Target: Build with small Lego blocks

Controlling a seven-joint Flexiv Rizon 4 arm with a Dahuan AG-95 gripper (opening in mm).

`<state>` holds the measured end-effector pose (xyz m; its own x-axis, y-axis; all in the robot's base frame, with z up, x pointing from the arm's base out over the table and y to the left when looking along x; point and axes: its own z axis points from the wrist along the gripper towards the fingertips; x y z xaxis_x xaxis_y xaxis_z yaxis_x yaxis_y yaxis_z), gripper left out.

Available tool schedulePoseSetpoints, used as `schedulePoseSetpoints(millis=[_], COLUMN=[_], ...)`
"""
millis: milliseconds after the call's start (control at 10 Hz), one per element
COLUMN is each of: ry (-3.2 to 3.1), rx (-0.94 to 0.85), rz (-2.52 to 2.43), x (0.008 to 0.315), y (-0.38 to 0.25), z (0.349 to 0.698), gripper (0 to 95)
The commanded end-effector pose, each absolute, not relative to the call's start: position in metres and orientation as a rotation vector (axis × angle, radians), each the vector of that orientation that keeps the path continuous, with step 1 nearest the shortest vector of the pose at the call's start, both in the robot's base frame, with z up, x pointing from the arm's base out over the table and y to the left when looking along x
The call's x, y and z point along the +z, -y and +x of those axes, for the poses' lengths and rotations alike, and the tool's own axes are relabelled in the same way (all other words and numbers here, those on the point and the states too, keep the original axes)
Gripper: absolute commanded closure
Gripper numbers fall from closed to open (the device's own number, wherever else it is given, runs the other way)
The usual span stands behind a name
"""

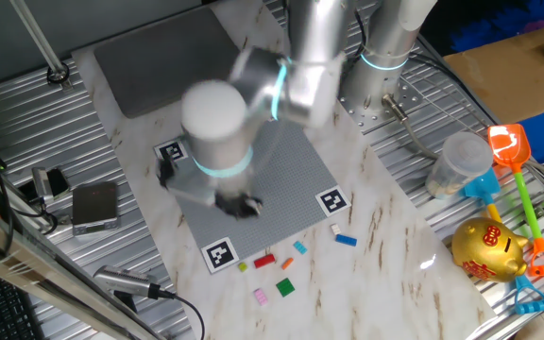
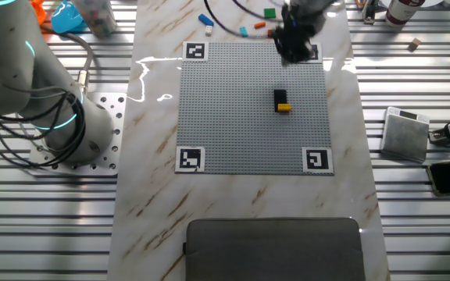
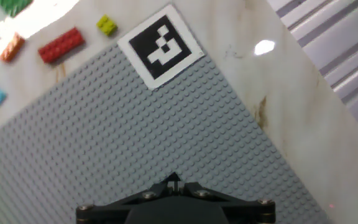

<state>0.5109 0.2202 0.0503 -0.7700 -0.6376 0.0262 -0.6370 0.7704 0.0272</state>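
Observation:
Small Lego blocks lie loose on the marble beside the grey studded plate [image 1: 291, 179]: a red one [image 1: 264, 260], green [image 1: 285, 286], pink [image 1: 262, 297], light blue [image 1: 300, 247] and blue [image 1: 346, 240]. A black-and-yellow stack [image 2: 283, 101] stands on the plate [image 2: 248, 117]. My gripper [image 3: 174, 182] hovers over the plate's corner near a marker [image 3: 160, 45], its fingertips meeting in a point, shut, with nothing visible between them. Ahead of it in the hand view lie the red block [image 3: 61, 45], a yellow-green one [image 3: 107, 25] and an orange one [image 3: 11, 47].
A dark grey mat [image 2: 276, 248] lies at one end of the table. A gold piggy bank [image 1: 487, 249], toy shovels [image 1: 516, 161] and a plastic jar [image 1: 459, 162] sit on the slatted side. A grey box [image 2: 405, 134] and cables lie on the other side.

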Motion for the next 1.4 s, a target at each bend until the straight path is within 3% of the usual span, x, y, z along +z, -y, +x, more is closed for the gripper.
schedulePoseSetpoints(millis=[100, 1100, 1400], ry=[2.95, 2.872, 2.902], rx=[-0.01, -0.079, -0.076], rz=[0.971, 1.229, 1.144], x=[0.052, 0.052, 0.05], y=[-0.259, -0.237, -0.279], z=[0.507, 0.509, 0.513], gripper=[95.0, 95.0, 95.0])
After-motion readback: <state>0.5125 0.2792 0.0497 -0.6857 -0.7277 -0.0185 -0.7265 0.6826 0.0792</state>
